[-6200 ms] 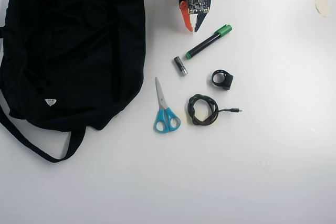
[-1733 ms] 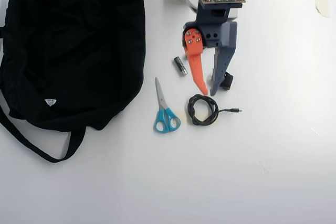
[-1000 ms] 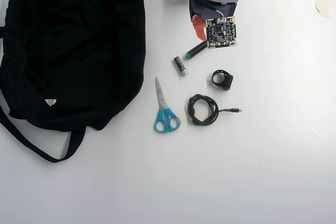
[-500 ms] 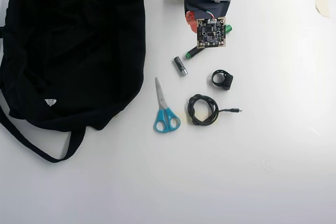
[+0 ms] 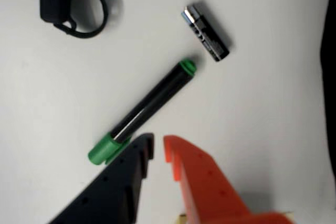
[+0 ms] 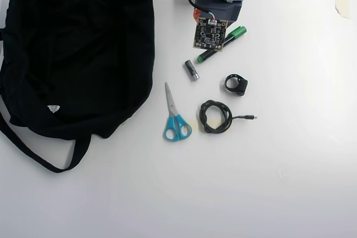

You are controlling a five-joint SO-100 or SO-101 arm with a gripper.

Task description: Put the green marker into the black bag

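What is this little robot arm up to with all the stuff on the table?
The arm's tool is shut and hanging just above the green marker, near its capped end, not gripping it yet. The marker lies flat on the white table, a battery close beside it. The black bag sits at the left of the overhead view, with scissors, a coiled cable and a small black ring clip lying untouched.

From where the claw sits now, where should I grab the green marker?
Grip the green marker mid-barrel, fingers across its width, coming straight down. It lies flat and diagonal on the table, clear of the battery; the shut claw sits near its capped end, so shift along the barrel.
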